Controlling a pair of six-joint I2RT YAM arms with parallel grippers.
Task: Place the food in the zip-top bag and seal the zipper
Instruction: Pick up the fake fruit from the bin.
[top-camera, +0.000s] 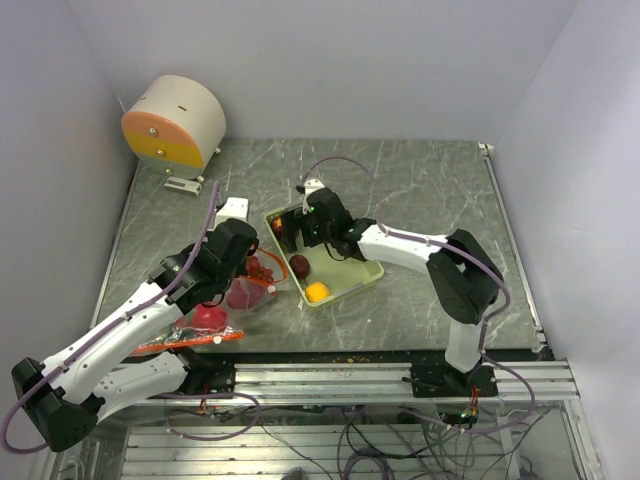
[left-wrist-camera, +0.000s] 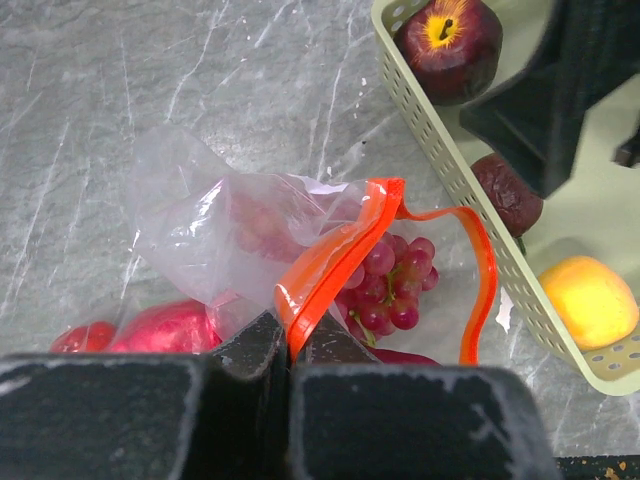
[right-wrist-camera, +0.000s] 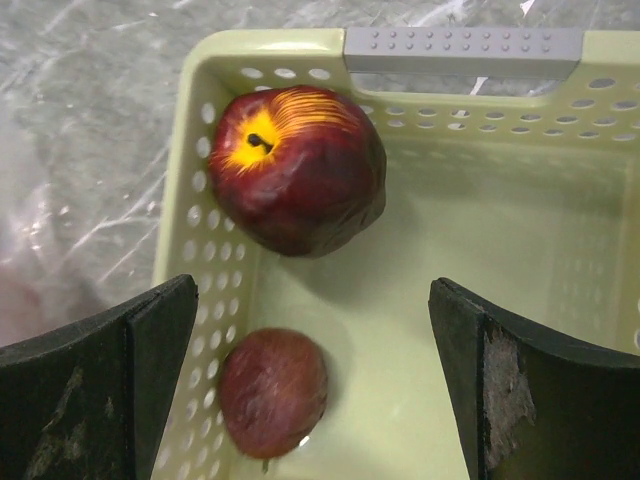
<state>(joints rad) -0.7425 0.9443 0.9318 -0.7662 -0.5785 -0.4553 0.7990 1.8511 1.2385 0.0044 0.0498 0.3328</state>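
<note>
Far upper left of the top view, a cream and orange drum (top-camera: 175, 125) sits at the back corner of the grey marbled worktop (top-camera: 430, 190).

Come right and down. Your left pincer (left-wrist-camera: 288, 345) is well above the worktop and left of centre, its jaws pressed together on the orange zipper (left-wrist-camera: 330, 255) of the zip-top bag (left-wrist-camera: 215, 225). In the left wrist view that clamp sits bottom centre, and the clear plastic billows up and left from it. At lower left of that view a pink-red dragon fruit (left-wrist-camera: 165, 325) shows against the plastic; whether it's inside the bag, I can't tell you. Just right of your fingers, the grape bunch (left-wrist-camera: 390, 285) lies within the loop of the zipper, and the mouth is open.

Next, the pale green tray (left-wrist-camera: 440, 150) runs down the right side, just beside the bag. There are three pieces in it:
- The red apple (right-wrist-camera: 295, 170) is at upper left of the right wrist view, in the tray's corner.
- A dark round fruit (right-wrist-camera: 272, 390) lies below the apple, against the perforated wall.
- The orange (left-wrist-camera: 592, 300) is at lower right of the left wrist view.

Your right pincer (right-wrist-camera: 315, 375) hangs over the tray with its jaws wide apart and nothing between them. The dark fruit lies below the gap.
</note>
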